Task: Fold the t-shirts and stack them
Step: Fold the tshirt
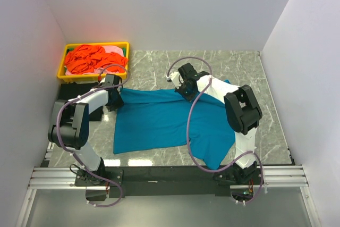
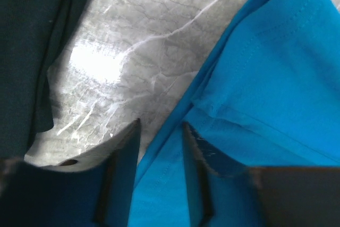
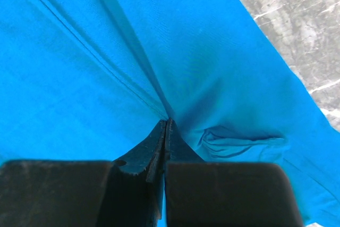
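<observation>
A large teal-blue t-shirt (image 1: 159, 120) lies spread on the marble table, with one part hanging toward the near right edge. My left gripper (image 1: 115, 101) is at the shirt's far left corner. In the left wrist view its jaws (image 2: 161, 123) stand apart, and the shirt's hemmed edge (image 2: 265, 78) lies loose between them. My right gripper (image 1: 183, 90) is at the shirt's far edge. It is shut (image 3: 167, 120) on a pinch of the teal cloth (image 3: 79, 78), and folds run into its tips. A black t-shirt (image 2: 26, 51) lies just left of the left gripper.
A yellow tray (image 1: 95, 44) at the far left corner holds orange-red t-shirts (image 1: 87, 59) and a pink one (image 1: 112, 50). Bare marble (image 1: 234, 67) shows behind and right of the shirt. White walls close in on three sides.
</observation>
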Controlling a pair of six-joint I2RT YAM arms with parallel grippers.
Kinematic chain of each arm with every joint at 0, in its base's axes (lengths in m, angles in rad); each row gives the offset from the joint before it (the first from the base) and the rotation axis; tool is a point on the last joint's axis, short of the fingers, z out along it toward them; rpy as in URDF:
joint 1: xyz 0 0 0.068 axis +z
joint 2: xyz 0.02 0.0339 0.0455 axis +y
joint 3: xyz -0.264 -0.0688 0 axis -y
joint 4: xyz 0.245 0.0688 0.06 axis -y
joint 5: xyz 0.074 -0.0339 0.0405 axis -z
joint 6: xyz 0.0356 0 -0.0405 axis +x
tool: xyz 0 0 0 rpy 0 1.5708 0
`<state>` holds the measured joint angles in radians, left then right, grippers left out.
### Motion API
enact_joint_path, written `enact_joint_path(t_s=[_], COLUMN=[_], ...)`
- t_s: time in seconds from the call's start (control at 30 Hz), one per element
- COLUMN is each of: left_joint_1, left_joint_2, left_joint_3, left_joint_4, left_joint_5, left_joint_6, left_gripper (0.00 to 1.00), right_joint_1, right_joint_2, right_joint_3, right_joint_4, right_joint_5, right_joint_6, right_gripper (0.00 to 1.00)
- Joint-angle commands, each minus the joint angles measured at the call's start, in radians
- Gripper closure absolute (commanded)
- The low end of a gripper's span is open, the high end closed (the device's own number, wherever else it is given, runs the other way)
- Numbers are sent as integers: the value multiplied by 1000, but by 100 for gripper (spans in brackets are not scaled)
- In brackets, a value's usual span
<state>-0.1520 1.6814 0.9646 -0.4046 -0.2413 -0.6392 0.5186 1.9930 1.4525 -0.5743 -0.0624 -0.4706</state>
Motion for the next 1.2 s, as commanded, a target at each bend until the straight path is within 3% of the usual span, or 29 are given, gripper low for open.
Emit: enact_joint_path(t_s=[0.0, 0.1, 0.33, 0.83, 1.07, 1.17], left_joint_1=[15, 38, 43, 43, 43, 43], left_joint_2=[-47, -89, -94, 35, -35, -52], left_joint_3=[-7, -26, 5, 66, 16, 19], left_joint_4=[-2, 38, 118, 125, 130, 118], left_joint_5=[-3, 54, 161, 157, 112, 103], left_joint_6=[-8, -39, -79, -132, -171, -175], left_gripper=[56, 47, 45, 66, 94, 96], right_joint_1=[-9, -9, -8, -9, -11, -12], right_joint_2=[-36, -31, -25, -20, -22, -25], right_joint_3=[-4, -3, 12, 16, 29, 32], right_joint_4=[30, 30, 34, 34, 31, 30], right_joint_5=[-2, -8, -16, -16, -10, -5], right_joint_6=[-13, -14, -14, -16, -16, -14], right_gripper=[100, 100, 100, 100, 100, 100])
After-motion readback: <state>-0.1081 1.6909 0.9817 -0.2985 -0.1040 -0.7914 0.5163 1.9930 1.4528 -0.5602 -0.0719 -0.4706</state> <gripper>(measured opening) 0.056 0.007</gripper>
